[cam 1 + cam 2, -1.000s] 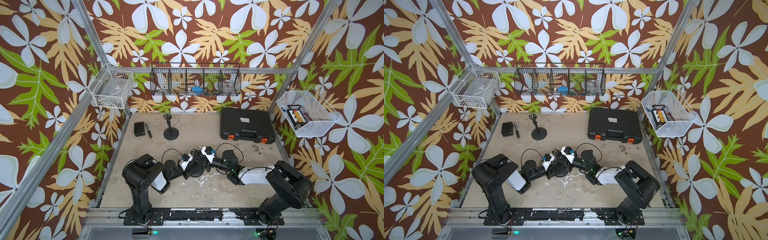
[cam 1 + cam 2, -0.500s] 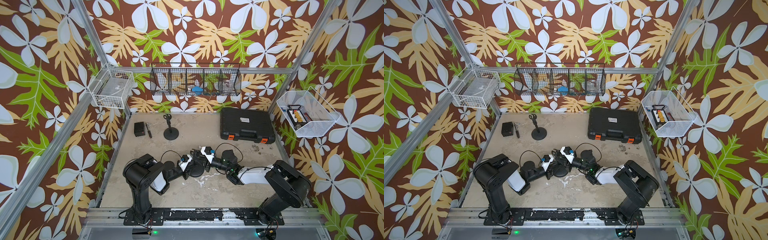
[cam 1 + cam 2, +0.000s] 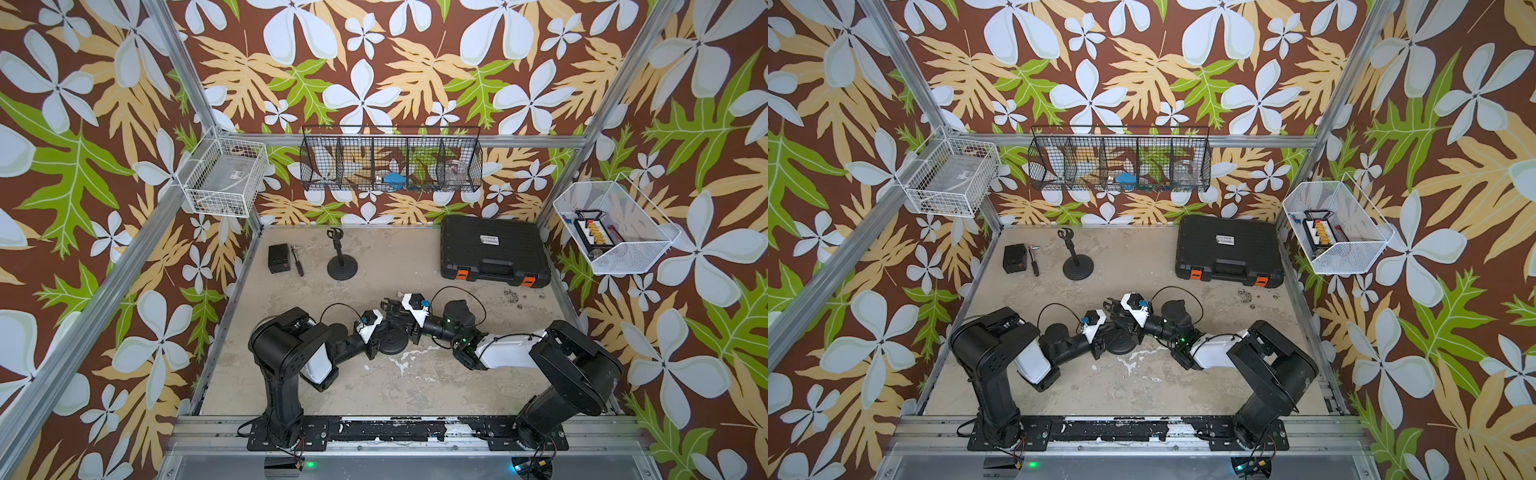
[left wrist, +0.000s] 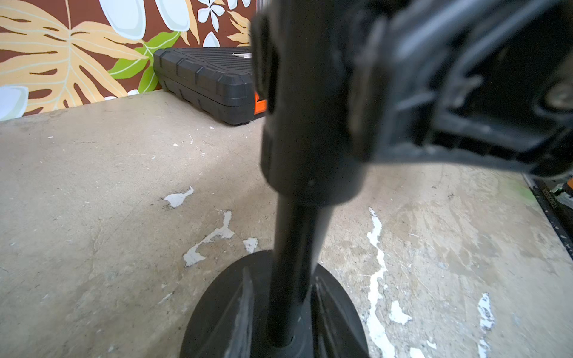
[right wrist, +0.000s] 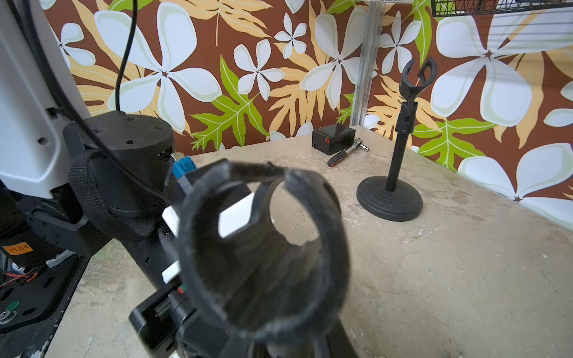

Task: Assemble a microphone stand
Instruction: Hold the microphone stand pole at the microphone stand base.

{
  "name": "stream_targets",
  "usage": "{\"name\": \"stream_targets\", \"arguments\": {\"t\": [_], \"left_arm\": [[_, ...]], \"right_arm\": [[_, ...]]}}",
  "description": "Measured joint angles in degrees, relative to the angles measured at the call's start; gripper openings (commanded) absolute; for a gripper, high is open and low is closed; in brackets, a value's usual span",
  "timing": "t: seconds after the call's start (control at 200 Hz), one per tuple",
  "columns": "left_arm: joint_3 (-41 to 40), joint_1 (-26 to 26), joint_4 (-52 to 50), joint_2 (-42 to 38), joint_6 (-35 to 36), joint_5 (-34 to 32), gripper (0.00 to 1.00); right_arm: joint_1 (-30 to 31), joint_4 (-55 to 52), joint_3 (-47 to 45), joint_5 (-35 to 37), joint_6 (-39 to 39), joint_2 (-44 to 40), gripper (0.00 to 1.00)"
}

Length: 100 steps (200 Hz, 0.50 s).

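Note:
A black microphone stand stands at mid-table, its round base (image 3: 392, 344) (image 4: 217, 319) on the table and its pole (image 4: 297, 248) upright. My left gripper (image 3: 383, 332) (image 4: 282, 279) sits low on the pole just above the base, one finger on each side, closing on it. The microphone clip (image 5: 333, 254) is a black C-shaped ring at the stand's top and fills the right wrist view. My right gripper (image 3: 391, 309) comes in from the right and is shut on the clip. Its own fingers are mostly hidden behind the clip.
A second, fully built microphone stand (image 3: 341, 262) (image 5: 390, 198) stands at the back left. Beside it lie a small black box (image 3: 278, 257) and a hand tool (image 3: 298, 266). A black tool case (image 3: 494, 251) lies at the back right. Wire baskets (image 3: 390, 160) hang on the walls.
The left gripper's jaws have drawn in around the pole. Both arms have stayed almost in place at the stand.

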Motion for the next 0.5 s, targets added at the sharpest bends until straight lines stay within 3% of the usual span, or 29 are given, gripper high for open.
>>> {"name": "stream_targets", "arguments": {"t": [0.29, 0.5], "left_arm": [[0.7, 0.0, 0.0, 1.2, 0.0, 0.0, 0.32], [0.8, 0.0, 0.1, 2.0, 0.2, 0.0, 0.26]], "right_arm": [[0.0, 0.7, 0.0, -0.2, 0.2, 0.5, 0.02], [0.0, 1.1, -0.1, -0.2, 0.2, 0.5, 0.03]]}}
